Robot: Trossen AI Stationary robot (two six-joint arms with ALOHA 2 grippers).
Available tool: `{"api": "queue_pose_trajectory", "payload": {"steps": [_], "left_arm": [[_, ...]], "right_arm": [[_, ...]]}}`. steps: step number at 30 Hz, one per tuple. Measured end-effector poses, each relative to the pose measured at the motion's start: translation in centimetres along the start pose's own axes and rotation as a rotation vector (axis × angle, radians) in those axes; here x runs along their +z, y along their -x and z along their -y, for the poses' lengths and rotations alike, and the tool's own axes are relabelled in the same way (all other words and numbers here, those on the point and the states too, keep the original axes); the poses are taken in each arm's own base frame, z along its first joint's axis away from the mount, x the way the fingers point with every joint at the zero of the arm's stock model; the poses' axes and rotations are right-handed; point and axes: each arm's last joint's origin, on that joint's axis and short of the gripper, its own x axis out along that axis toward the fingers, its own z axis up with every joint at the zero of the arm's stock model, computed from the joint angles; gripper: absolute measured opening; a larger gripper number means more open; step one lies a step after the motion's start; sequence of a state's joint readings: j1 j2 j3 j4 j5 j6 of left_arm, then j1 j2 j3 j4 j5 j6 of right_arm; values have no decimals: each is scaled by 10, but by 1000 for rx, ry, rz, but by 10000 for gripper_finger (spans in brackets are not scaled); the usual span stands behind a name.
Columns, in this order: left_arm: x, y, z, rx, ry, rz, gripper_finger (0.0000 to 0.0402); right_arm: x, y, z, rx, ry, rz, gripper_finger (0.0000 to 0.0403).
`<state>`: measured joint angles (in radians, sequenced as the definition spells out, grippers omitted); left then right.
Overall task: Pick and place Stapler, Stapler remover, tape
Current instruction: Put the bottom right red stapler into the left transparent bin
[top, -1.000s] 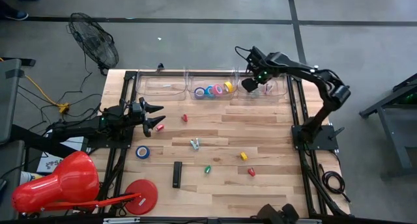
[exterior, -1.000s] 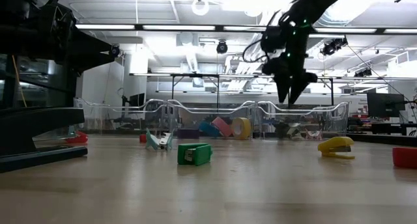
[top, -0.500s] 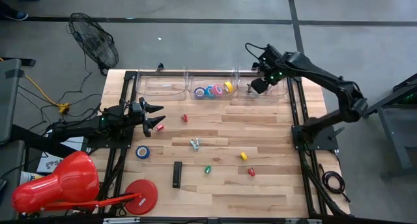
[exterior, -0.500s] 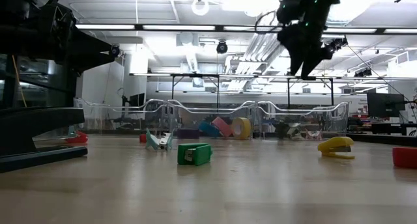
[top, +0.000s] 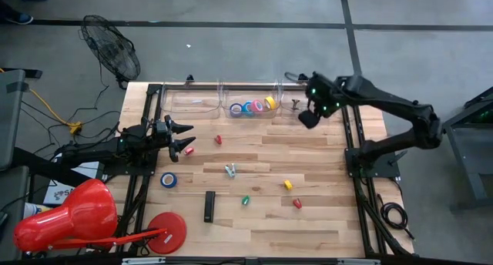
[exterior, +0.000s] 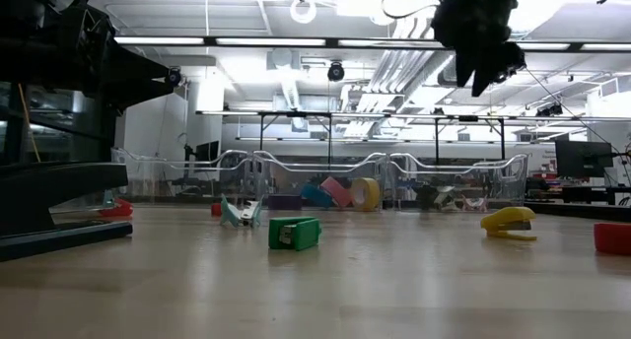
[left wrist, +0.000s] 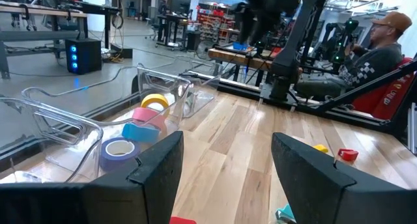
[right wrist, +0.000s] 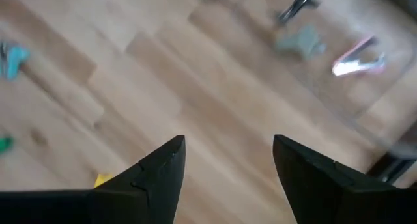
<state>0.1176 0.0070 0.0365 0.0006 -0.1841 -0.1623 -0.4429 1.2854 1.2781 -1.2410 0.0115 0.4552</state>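
**Right gripper empty above the far-right bins, much sorting left**

Right gripper [top: 307, 119] hangs high over the table's far-right part, just in front of the bins; its fingers [right wrist: 156, 172] stand well apart with nothing between them; the left gripper [top: 183, 138] waits near the left edge, also spread and empty.

By my judgement the task is partly done: four tape rolls [top: 252, 106], purple, blue, pink and yellow, already lie in the middle bin [top: 223, 92] at the far edge, and a few small metal-and-plastic pieces [right wrist: 357, 61] sit in the right bin. Still out on the table: a blue tape roll [top: 168, 179] near the left edge; a black stapler [top: 209, 206] toward the near edge; a teal remover [top: 230, 170] at the centre; small red, green and yellow pieces scattered about, whose kind I cannot tell.

The bins are clear, thin plastic with wavy rims; the table [top: 323, 211] is pale planked wood, matte; the rolls are smooth rings with pale cores; the stapler is a long, slim, dark bar.
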Motion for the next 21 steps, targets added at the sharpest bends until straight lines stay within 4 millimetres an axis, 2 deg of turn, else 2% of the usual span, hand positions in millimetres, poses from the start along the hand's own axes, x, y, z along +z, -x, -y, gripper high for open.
{"api": "queue_pose_trajectory", "payload": {"steps": [7,15,21], "left_arm": [[0,0,0,0,0,0,230],[0,0,0,0,0,1,230],[0,0,0,0,0,0,230]], "right_arm": [[-30,2,-37,11,34,-76,222],[-62,7,-71,-29,98,-14,222],[-95,10,-94,-40,123,63,222]]}}
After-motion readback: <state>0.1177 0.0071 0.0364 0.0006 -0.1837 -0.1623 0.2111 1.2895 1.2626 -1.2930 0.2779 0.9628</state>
